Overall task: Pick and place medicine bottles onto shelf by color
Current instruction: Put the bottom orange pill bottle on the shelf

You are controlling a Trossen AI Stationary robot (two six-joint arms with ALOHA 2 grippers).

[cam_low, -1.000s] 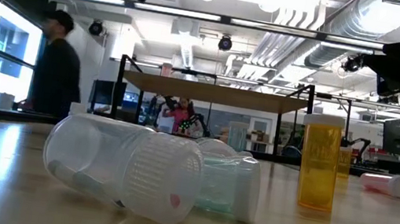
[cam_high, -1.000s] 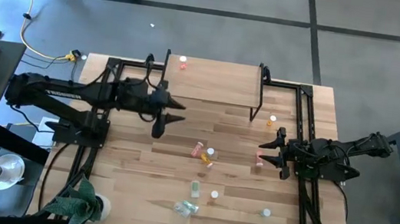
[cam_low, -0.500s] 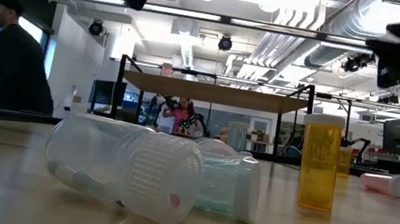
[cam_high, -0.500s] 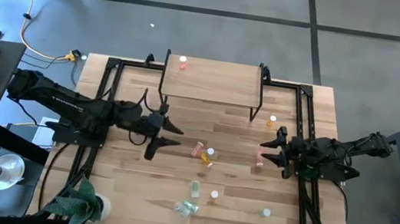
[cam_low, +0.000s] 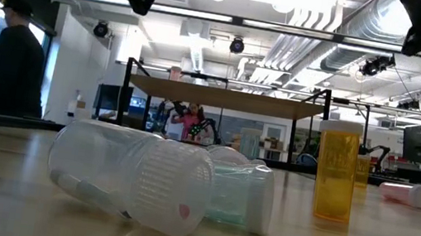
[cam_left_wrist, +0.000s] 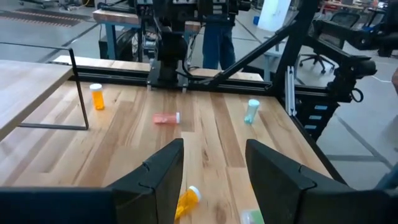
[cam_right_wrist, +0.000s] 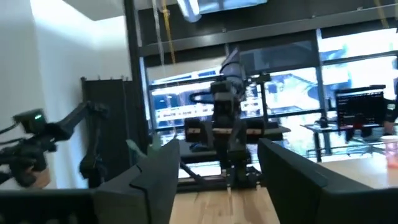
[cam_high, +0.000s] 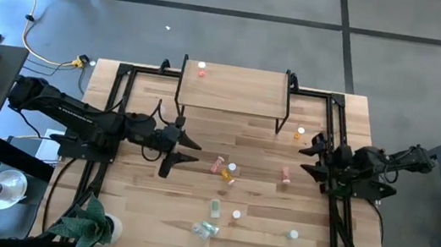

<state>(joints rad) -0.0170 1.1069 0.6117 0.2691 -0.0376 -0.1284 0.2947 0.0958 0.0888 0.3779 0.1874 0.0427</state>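
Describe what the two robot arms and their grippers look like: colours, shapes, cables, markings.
Both arms are black and built of slim jointed segments. The left arm carries small pale lettering along its upper link, too small to read. Each ends in two dark, tapered, wedge-shaped fingers: left gripper, right gripper. Thin black cables loop beside the wrists and trail from the bases. In the wrist views the fingers look matte black with angular facets.

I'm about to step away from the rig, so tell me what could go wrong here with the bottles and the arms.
1. The pink bottle lies on its side near the right gripper, which stands open; it may roll.
2. The left gripper, open, faces a tight cluster: the orange bottle may get knocked.
3. The lone bottle on the shelf stands at its corner and may tip off.
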